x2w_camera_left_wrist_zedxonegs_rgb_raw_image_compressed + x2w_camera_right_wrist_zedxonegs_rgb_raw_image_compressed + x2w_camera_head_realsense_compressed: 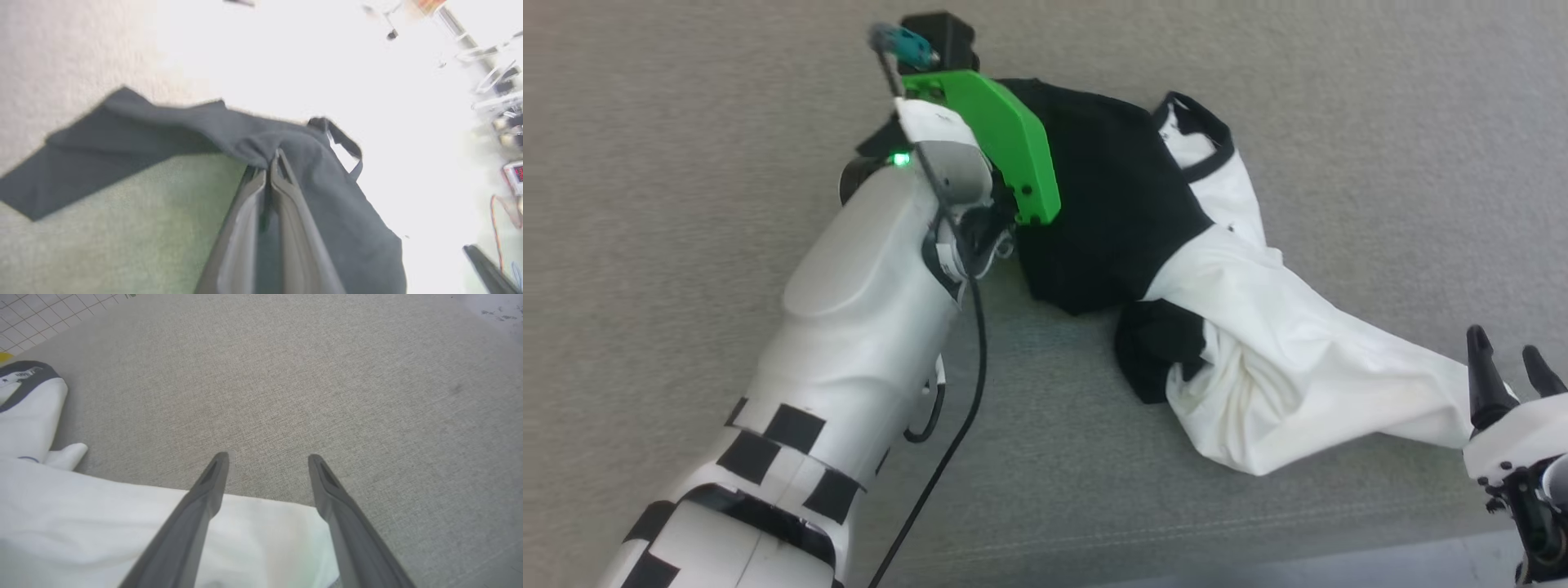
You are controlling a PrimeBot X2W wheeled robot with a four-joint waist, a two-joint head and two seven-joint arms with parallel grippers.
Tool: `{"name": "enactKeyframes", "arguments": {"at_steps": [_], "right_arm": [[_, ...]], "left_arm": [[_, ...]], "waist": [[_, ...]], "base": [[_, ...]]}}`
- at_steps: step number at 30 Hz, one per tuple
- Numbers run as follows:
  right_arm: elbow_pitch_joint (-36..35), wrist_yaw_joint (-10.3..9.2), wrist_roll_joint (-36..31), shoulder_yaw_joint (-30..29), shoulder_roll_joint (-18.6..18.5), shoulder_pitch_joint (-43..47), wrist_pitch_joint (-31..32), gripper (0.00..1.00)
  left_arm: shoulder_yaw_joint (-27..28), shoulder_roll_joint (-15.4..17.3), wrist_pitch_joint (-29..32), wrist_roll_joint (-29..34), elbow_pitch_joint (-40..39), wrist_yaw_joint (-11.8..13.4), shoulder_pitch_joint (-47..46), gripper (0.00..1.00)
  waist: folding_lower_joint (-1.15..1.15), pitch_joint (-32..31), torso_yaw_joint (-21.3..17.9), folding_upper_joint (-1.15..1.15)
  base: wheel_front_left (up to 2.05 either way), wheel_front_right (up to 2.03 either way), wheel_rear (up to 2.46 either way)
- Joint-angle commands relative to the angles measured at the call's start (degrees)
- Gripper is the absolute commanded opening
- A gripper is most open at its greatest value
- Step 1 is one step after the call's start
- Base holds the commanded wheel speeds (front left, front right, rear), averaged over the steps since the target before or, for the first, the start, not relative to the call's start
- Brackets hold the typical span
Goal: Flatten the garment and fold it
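Note:
The garment point(1298, 359) lies crumpled on the grey surface, with a black panel point(1111, 204) at the back and a white panel trailing to the right. Its black-trimmed neck opening point(1201, 131) lies at the far side. My left arm point(874, 269) reaches over the black panel's left edge, its fingers hidden behind the wrist. In the left wrist view my left gripper point(273, 161) is shut, pinching a lifted fold of the black cloth point(163, 130). My right gripper point(1503, 343) stands open at the white panel's right end, its fingertips point(204, 498) over the grey surface just past the white cloth point(81, 514).
A grey fabric-covered table point(686, 122) carries everything; its front edge point(1339, 563) runs along the bottom right. A black cable point(976, 359) hangs from my left wrist. Beyond the table are a grid-patterned floor point(32, 318) and blurred equipment point(510, 122).

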Motion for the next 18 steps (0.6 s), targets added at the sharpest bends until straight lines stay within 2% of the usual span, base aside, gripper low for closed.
{"name": "enactKeyframes", "arguments": {"at_steps": [1, 4, 7, 14, 18], "right_arm": [[-0.51, -0.08, -0.58, -0.16, -0.04, 0.88, 0.42, 1.00], [-1.45, -0.08, -1.27, -0.19, 0.00, 1.65, 1.35, 1.00], [-2.14, -0.08, -1.46, 0.30, 0.09, 2.22, 2.10, 1.00], [-2.94, -0.08, -1.91, 0.46, 0.31, 3.85, 3.01, 1.00], [-3.10, -0.08, -2.03, 0.73, 0.38, 4.20, 3.26, 1.00]], "left_arm": [[1.59, 0.47, -2.15, -0.92, -1.68, -0.48, 1.01, 0.00], [4.93, 2.91, -5.32, -2.38, -5.74, 0.10, 3.12, 0.00], [8.26, 6.73, -7.49, -3.07, -10.08, 2.68, 7.15, 0.00], [17.79, 15.81, -8.62, -6.60, -20.94, 13.92, 27.58, 0.00], [22.70, 17.05, -8.93, -9.59, -23.79, 19.49, 40.14, 0.00]], "waist": [[-0.01, -6.33, 6.66, 0.00], [-0.01, -8.91, 9.46, 0.00], [-0.01, -10.96, 11.49, 0.00], [-0.01, -13.36, 14.47, 0.00], [-0.01, -13.55, 15.19, 0.00]], "base": [[0.00, 0.00, 0.00], [0.00, 0.00, 0.00], [0.00, 0.00, 0.00], [0.00, 0.00, 0.00], [0.00, 0.00, 0.00]]}}
